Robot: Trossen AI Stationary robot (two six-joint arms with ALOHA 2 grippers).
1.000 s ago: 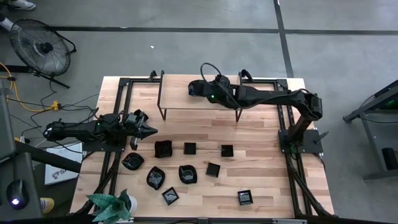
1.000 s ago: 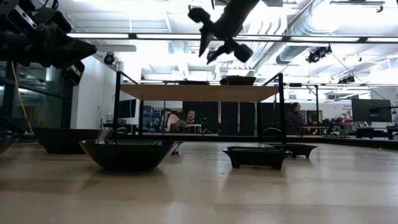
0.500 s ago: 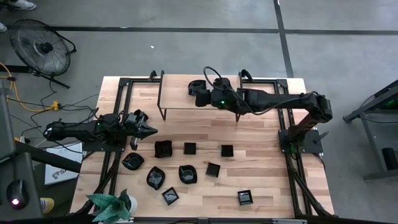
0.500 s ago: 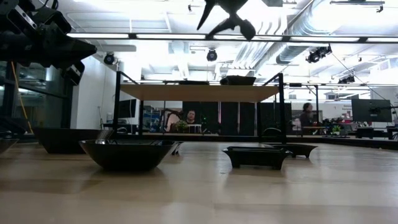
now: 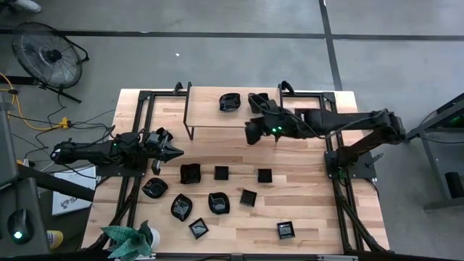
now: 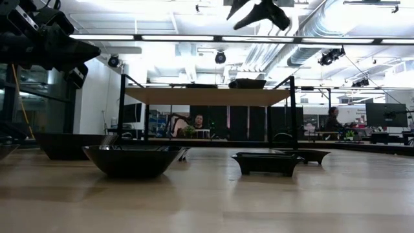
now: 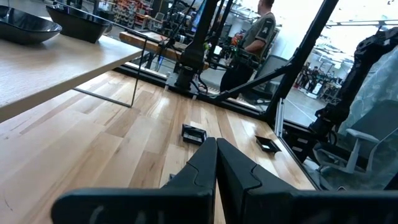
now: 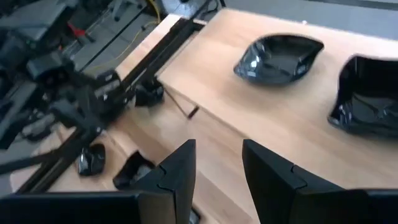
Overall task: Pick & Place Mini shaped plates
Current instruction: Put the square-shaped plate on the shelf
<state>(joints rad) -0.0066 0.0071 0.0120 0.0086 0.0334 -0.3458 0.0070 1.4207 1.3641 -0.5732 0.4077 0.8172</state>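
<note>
I've pulled my right gripper (image 5: 250, 133) back off the raised shelf (image 5: 210, 116) since a second ago, and it hangs at the shelf's front edge with fingers spread and nothing between them. Two glossy black plates (image 5: 230, 101) sit on the shelf top, side by side, while nine more plates (image 5: 190, 173) lie scattered on the table (image 5: 312, 210) below. My left gripper (image 5: 176, 151) waits at the left rail, fingers pressed together, empty.
</note>
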